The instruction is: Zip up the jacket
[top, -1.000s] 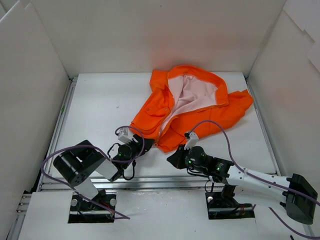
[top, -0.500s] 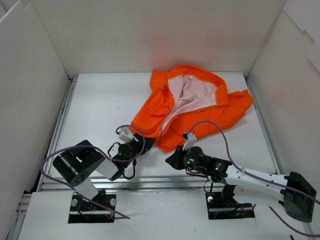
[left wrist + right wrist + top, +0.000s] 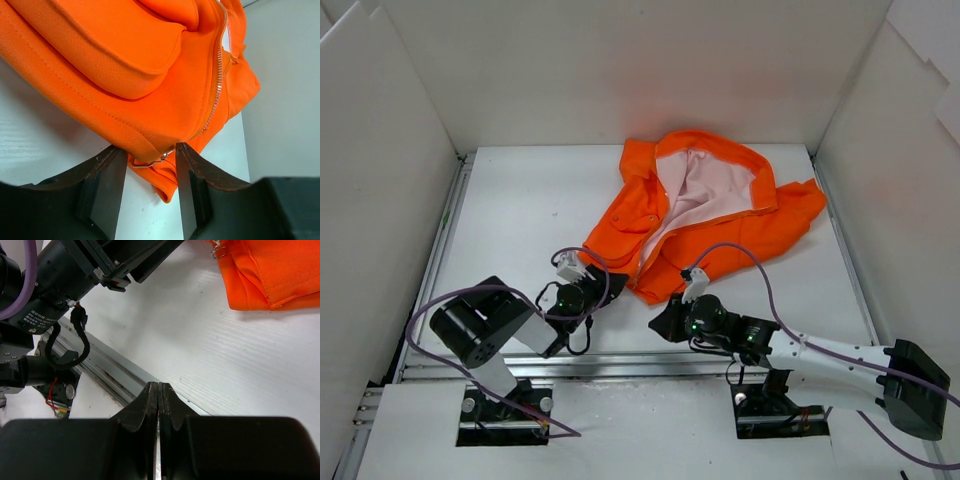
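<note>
- Top view: your jacket [image 3: 705, 215] lies unzipped on the table [image 3: 520, 220], pink lining showing. The left gripper [image 3: 608, 284] sits at the jacket's near hem. The right gripper [image 3: 663, 320] is just short of that hem, not touching.
- Left wrist: the fingers [image 3: 107, 185] stand apart either side of the jacket's bottom corner, nothing pinched. The metal pull [image 3: 150, 161] is between them.
- Right wrist: jaws squeezed flat together, holding nothing. The jacket's corner is beyond the tips.
</note>
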`<state>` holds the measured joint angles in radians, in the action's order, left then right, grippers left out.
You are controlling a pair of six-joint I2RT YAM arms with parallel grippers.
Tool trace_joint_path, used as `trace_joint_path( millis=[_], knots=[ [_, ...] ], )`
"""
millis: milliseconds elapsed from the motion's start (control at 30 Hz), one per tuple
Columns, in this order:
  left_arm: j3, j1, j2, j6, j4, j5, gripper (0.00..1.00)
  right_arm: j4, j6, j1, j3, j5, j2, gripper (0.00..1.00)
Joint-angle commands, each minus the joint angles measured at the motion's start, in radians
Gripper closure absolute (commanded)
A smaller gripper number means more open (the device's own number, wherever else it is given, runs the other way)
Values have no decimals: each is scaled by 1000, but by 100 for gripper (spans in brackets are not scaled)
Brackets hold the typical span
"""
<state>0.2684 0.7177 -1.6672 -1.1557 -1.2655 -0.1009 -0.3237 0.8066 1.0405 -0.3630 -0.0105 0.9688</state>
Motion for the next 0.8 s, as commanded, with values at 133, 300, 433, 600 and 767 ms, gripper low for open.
trace_joint_path(
  millis=[133,300,433,600,767],
  knots=[
    [38,-4,72,-7,-413,18,59,-87,-29,9,-62,-42,37,100],
    [17,-24,89,-15,-400,24,60,-49,-78,6,-96,-98,15,100],
    [14,-35,92,-30,-400,67,82,18,-115,10,-126,-164,-16,95],
    [8,-81,129,-84,-338,133,100,-29,-194,9,-149,-187,98,69],
    [17,-112,179,-133,-224,196,100,-130,-306,4,-234,-184,270,68]
  ],
)
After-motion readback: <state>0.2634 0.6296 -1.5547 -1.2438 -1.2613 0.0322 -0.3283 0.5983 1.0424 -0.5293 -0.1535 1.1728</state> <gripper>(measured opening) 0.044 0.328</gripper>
